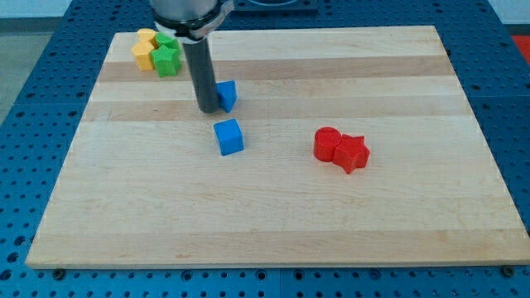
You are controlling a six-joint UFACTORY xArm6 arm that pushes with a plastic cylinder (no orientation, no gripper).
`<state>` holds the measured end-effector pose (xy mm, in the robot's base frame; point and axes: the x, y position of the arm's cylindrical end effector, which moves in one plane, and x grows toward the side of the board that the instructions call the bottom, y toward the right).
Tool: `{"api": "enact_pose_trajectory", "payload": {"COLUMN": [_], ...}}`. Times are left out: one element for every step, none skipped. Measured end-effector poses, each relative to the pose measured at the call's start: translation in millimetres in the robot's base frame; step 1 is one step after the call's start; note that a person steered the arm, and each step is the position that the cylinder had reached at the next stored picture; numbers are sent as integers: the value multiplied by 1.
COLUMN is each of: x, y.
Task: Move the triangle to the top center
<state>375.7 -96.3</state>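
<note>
A blue triangle block point(228, 95) lies on the wooden board point(273, 215), left of centre in the upper half. My tip point(207, 109) rests on the board right against the triangle's left side, partly covering it. A blue cube point(228, 136) sits just below the triangle and below-right of my tip, apart from both.
A red cylinder point(327, 143) and a red star-like block point(353, 152) touch each other right of centre. At the top left corner, two yellow blocks point(145, 51) and two green blocks point(166, 58) sit clustered together.
</note>
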Motion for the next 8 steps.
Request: {"api": "enact_pose_trajectory", "payload": {"x": [-16,-29,-34,-35,-49,-64,-80,-95], "y": [26,53,81,99,99,99,99,99]}}
